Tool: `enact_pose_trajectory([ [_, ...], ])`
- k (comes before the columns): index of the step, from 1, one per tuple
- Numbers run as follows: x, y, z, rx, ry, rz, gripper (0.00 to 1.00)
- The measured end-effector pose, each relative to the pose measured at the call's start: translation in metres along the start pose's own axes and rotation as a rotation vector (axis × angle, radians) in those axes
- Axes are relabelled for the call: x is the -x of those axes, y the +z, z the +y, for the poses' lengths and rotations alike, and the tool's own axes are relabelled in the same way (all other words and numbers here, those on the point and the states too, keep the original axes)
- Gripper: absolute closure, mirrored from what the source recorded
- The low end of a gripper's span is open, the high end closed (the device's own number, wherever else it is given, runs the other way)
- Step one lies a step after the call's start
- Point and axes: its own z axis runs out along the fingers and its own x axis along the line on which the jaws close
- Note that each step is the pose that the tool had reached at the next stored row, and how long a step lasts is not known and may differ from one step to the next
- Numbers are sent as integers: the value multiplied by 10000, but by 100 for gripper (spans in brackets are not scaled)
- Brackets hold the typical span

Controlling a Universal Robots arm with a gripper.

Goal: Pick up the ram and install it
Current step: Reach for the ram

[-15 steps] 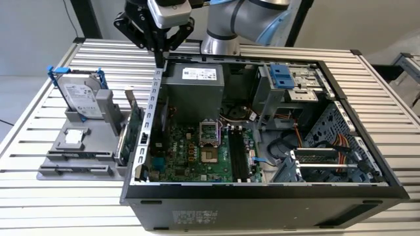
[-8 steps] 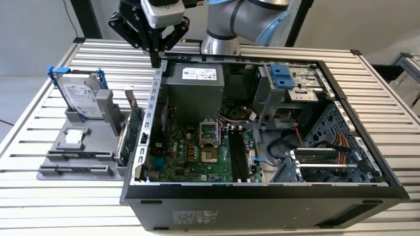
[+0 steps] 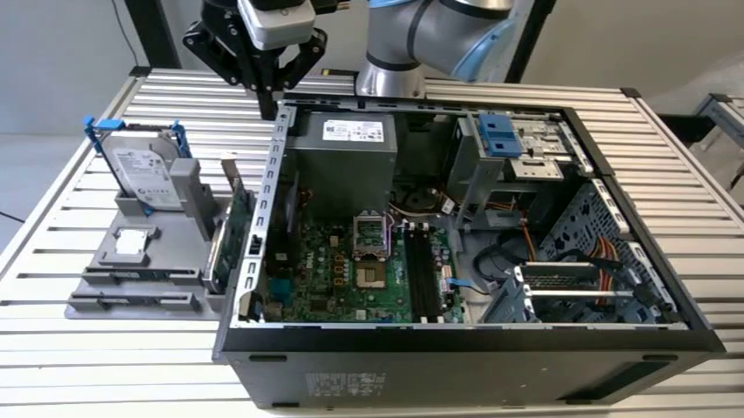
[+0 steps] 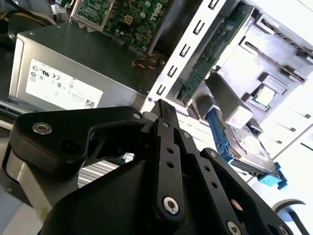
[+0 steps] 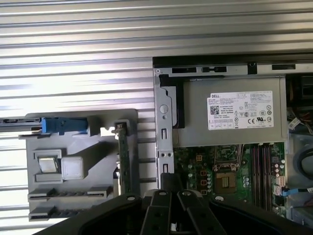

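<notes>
The ram [image 3: 139, 277] lies as a thin greyish strip, edge-on, in a front slot of the grey holder [image 3: 111, 261] at the exterior view's left; the first wrist view also has the ram [image 5: 68, 193] in that slot. My gripper [image 3: 277, 110] hangs above the back left corner of the open computer case [image 3: 465, 348], well apart from the ram. Its fingers meet at the tip with nothing between them, as seen on the gripper [image 4: 162, 105] in the second wrist view and the gripper [image 5: 171, 182] in the first. The motherboard's black memory slots [image 3: 424, 274] lie beside the processor socket.
On the holder stand a hard drive in a blue frame [image 3: 145, 170] and a green card [image 3: 239, 231] on edge against the case wall. Inside the case are the power supply [image 3: 343, 148], cables and a drive cage [image 3: 517, 144]. The slatted table [image 3: 104, 366] surrounds everything.
</notes>
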Motion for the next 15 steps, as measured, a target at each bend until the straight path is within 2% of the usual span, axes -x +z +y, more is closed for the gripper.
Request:
enact_pose_trajectory([
  [15, -141, -3, -10, 1, 0, -1, 100],
])
